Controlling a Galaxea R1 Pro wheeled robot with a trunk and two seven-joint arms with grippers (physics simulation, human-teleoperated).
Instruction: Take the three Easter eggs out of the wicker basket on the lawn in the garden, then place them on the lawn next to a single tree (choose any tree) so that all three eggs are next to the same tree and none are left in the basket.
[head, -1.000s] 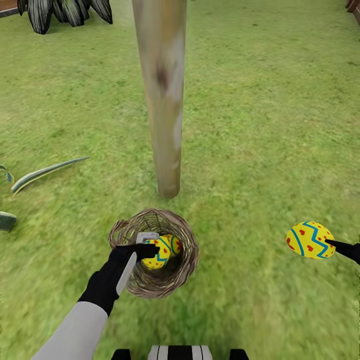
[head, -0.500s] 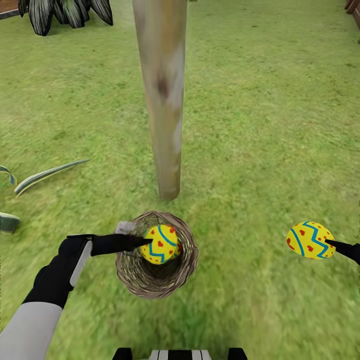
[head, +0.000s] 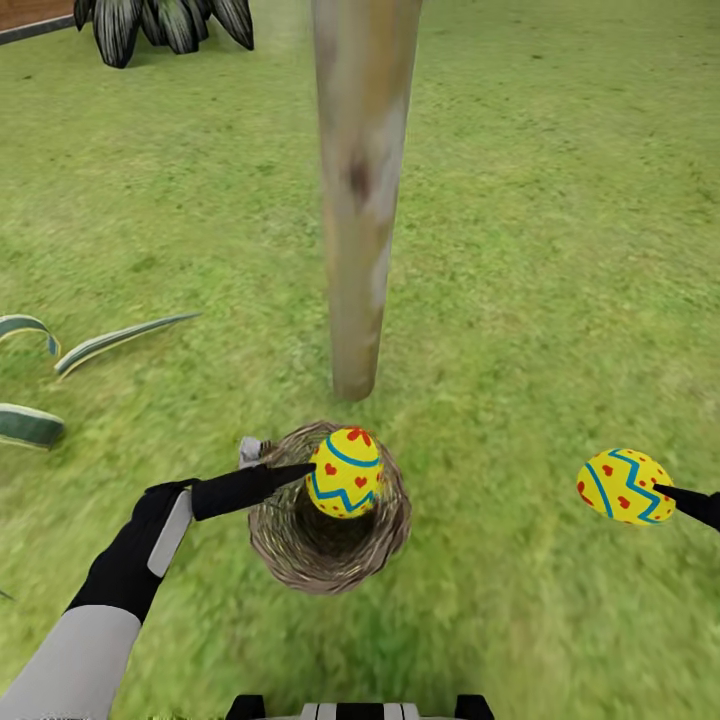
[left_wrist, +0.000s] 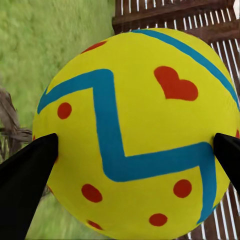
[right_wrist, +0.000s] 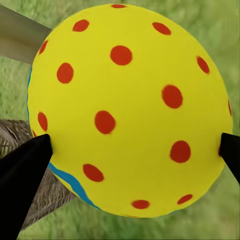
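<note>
My left end effector (head: 312, 470) grips one Easter egg (head: 345, 472) above the wicker basket (head: 330, 545); my right end effector (head: 660, 489) grips another egg (head: 622, 485) over the lawn (head: 550, 250).

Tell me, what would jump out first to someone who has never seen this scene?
Two bright yellow Easter eggs: the left end effector holds one egg over the wicker basket, and the right end effector holds another egg above the lawn to the basket's right. Just behind the basket rises the pale tree trunk.
</note>
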